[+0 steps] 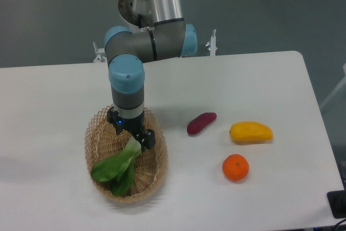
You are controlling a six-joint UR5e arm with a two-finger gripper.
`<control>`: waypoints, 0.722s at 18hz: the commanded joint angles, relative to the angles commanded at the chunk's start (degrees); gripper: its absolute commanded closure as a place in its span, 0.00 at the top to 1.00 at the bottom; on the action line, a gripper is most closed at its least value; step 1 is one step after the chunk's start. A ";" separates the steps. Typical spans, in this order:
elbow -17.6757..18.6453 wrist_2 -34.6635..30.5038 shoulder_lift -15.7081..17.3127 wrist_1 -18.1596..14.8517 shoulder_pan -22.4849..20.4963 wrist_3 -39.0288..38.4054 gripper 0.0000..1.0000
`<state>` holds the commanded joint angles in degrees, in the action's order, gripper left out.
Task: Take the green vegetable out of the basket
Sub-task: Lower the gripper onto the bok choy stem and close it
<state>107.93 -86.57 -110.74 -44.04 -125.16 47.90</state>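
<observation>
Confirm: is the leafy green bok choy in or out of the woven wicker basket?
In: the bok choy lies inside the basket, under the gripper.

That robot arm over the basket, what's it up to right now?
The arm's gripper is down over the wicker basket, right at the pale stem end of the bok choy lying inside. Its fingers look spread, and the bok choy isn't lifted yet. A purple vegetable, a yellow fruit and an orange sit on the table to the side, untouched.
</observation>
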 joint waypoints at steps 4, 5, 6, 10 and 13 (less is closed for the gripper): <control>-0.17 -0.26 -0.97 0.09 0.26 0.17 1.00; -0.18 -0.26 -1.40 0.09 0.35 0.26 1.00; -0.09 -0.26 -1.58 0.09 0.35 0.35 1.00; 0.00 -0.26 -1.85 0.09 0.35 0.44 1.00; -0.17 -0.44 -2.02 0.09 0.35 0.44 0.86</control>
<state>107.75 -87.01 -112.76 -43.95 -124.80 48.34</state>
